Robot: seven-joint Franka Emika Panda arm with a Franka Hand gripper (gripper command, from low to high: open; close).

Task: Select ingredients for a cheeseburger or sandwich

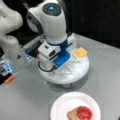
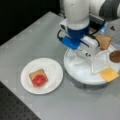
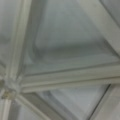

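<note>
A brown toast square (image 1: 72,115) (image 2: 35,73) lies on the white plate (image 1: 62,105) (image 2: 53,68) with a red tomato disc (image 1: 84,112) (image 2: 39,80) on top of it; this is the sandwich stack. On the round white divided tray (image 1: 80,71) (image 2: 80,73) I see a yellow cheese square (image 1: 80,52) (image 2: 109,74), another toast square (image 2: 103,41) and a dark patty (image 2: 115,56). My gripper (image 1: 50,62) (image 2: 86,51) hangs low over the tray's middle, its fingertips hidden by the hand. The wrist view shows only the tray's white dividers (image 3: 67,77) up close.
My own white robot base (image 1: 10,37) stands at the left. Beside it sit a blue-lit device (image 1: 5,67) and a small orange piece (image 1: 9,79). A black perforated board (image 2: 12,107) borders the grey table at the bottom left.
</note>
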